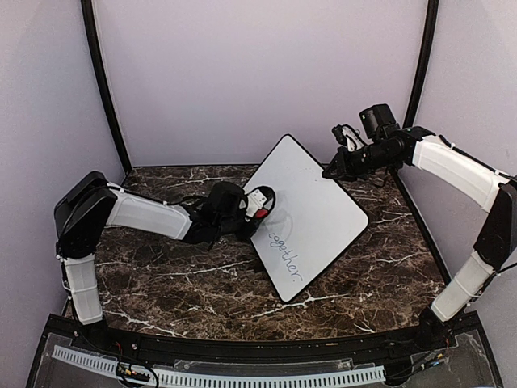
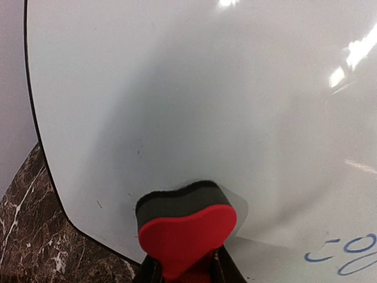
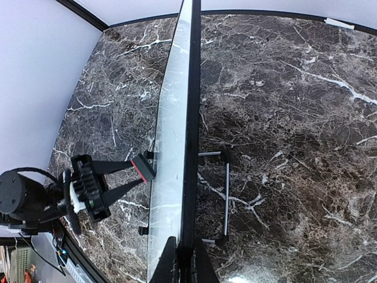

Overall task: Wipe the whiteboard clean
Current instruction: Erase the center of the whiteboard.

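The whiteboard (image 1: 315, 206) stands tilted on the marble table, with the handwritten word "together" (image 1: 284, 252) near its lower left edge. My left gripper (image 1: 252, 212) is shut on the red eraser (image 1: 260, 200), whose dark felt presses on the board's left part. In the left wrist view the eraser (image 2: 185, 227) touches the bare white board (image 2: 206, 88), with blue writing (image 2: 347, 253) at the lower right. My right gripper (image 1: 331, 170) is shut on the board's upper right edge. The right wrist view shows the board (image 3: 174, 118) edge-on between its fingers (image 3: 168, 265).
A wire stand (image 3: 227, 200) props the board from behind. The dark marble tabletop (image 1: 161, 283) lies all round. Pale walls and black corner posts (image 1: 101, 81) close in the back and sides.
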Controlling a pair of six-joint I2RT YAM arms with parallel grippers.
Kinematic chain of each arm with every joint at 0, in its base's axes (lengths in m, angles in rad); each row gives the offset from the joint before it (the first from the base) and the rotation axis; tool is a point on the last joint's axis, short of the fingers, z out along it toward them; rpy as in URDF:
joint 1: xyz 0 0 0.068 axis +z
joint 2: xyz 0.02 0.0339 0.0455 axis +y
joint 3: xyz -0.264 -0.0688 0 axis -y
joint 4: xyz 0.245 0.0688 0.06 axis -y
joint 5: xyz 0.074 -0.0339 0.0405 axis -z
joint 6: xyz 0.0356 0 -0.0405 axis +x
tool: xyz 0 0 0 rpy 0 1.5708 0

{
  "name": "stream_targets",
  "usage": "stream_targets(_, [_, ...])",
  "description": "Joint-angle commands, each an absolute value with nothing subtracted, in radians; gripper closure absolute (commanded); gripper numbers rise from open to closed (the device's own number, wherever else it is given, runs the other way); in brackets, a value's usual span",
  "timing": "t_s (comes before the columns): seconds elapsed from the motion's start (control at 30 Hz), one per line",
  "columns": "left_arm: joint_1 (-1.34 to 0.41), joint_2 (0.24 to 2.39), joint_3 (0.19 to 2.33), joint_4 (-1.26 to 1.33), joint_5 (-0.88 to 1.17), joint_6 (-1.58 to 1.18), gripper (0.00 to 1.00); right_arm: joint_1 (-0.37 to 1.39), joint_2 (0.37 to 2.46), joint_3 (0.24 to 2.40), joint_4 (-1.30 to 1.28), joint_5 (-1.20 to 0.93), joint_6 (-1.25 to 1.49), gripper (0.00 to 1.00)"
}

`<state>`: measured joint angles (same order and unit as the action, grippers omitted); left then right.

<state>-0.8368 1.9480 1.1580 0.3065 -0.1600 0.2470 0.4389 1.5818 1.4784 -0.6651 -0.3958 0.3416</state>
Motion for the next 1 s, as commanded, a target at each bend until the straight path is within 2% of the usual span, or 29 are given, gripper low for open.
stream_targets(0.0, [-0.940,1.945,1.111,0.331,0.102,0.209,1.00,0.494,1.602,1.477,-0.666,-0.523,0.223,1.00])
stream_targets(0.2, [-1.001,1.947,1.091,0.323,0.083,0.204,1.00,0.494,1.605,1.483,-0.670,-0.522,0.222,1.00])
stream_targets(0.3, [-0.995,1.951,1.064,0.352,-0.012,0.181,1.00,0.494,1.602,1.480,-0.667,-0.520,0.222,1.00])
stream_targets(0.63, [-0.842,2.006,1.174,0.222,-0.162,0.263,1.00,0.496,1.588,1.473,-0.667,-0.518,0.222,1.00])
stream_targets(0.97, [-0.855,2.015,1.154,0.236,-0.070,0.286,1.00,0.499,1.582,1.471,-0.666,-0.517,0.222,1.00])
